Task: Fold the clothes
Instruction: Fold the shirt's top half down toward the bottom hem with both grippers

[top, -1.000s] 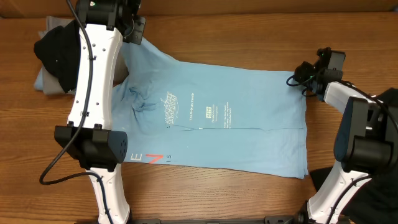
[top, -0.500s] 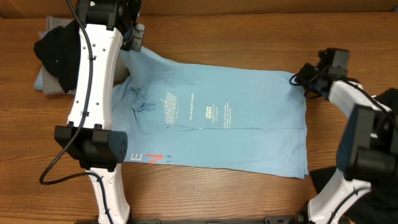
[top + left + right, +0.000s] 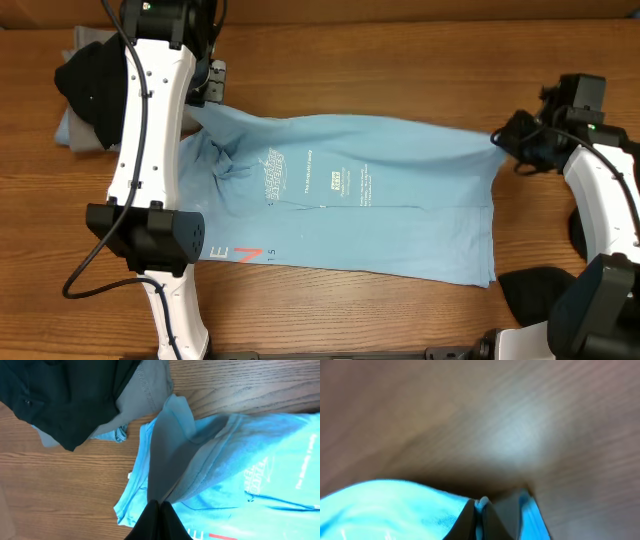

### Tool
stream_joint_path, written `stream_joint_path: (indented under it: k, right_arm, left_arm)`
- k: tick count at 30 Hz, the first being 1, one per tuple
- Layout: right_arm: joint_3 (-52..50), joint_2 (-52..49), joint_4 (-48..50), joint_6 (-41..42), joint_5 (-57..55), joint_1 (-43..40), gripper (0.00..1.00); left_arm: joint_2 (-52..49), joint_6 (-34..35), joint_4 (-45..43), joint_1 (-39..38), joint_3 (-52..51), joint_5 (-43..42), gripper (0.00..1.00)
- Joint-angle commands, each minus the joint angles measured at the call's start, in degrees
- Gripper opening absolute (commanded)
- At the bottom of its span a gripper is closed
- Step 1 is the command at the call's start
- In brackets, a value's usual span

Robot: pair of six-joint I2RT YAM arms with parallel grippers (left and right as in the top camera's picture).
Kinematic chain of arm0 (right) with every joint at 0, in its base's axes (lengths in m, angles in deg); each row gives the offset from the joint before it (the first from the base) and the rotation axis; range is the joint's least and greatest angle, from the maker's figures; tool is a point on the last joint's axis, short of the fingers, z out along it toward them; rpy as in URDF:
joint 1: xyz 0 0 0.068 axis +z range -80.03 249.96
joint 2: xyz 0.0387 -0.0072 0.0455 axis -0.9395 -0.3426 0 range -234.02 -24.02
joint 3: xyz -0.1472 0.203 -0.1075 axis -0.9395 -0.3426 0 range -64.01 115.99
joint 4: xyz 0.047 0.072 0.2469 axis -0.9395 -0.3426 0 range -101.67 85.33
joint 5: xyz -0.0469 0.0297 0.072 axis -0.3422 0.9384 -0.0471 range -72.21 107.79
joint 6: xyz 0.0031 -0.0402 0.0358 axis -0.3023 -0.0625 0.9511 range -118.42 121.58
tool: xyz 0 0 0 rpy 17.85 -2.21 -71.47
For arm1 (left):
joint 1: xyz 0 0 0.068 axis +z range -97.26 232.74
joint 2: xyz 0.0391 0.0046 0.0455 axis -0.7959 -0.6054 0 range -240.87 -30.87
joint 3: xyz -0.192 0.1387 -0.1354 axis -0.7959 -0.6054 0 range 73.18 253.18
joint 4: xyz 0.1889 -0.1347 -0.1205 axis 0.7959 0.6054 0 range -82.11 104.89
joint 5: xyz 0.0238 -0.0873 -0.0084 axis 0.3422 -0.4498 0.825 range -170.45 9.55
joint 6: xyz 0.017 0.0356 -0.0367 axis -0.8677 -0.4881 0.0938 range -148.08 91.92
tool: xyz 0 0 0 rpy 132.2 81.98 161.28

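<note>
The sky-blue T-shirt [image 3: 420, 215] carries large lettering [image 3: 243, 255] at its 7 o'clock corner, seemingly a white "E", a coral-red "N" or "7" and small "15"; the white print [image 3: 320, 180] near its centre is too small to read.

Right wrist view is blurred all over: table [image 3: 530, 415] grain smeared, T-shirt [image 3: 380, 510] edge soft. The bottom edge cuts off the right gripper [image 3: 479, 512], so only the tips show. Overhead: left arm [image 3: 150, 130] covers the T-shirt's collar side, and the chest print [image 3: 345, 183] is too small to read. Black garment [image 3: 60, 395] runs off the top of the left wrist frame.
</note>
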Motion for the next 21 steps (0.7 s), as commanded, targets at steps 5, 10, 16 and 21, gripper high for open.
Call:
stream_joint_path:
  k: [5,10,16,21]
  right_arm:
    - [0.42,3.58,-8.41,-1.99,0.59,-1.90,0.04]
    - [0.42,3.98,-13.97,-3.32,0.59,-1.84,0.04]
    - [0.42,3.98,-21.07,-3.65,-0.33,-1.79,0.04]
    - [0.42,3.98,-25.51,-2.93,-2.91,-1.86,0.04]
  left_arm:
    - [9.46,1.77,0.15,2.29,-6.40,-0.98,0.04]
    - [17.62,2.40,0.15,3.76,-19.96,-0.37,0.04]
    - [22.56,5.68,0.15,6.34,-30.60,2.67,0.04]
    - [24.48,8.90,0.15,7.67,-35.65,6.71,0.04]
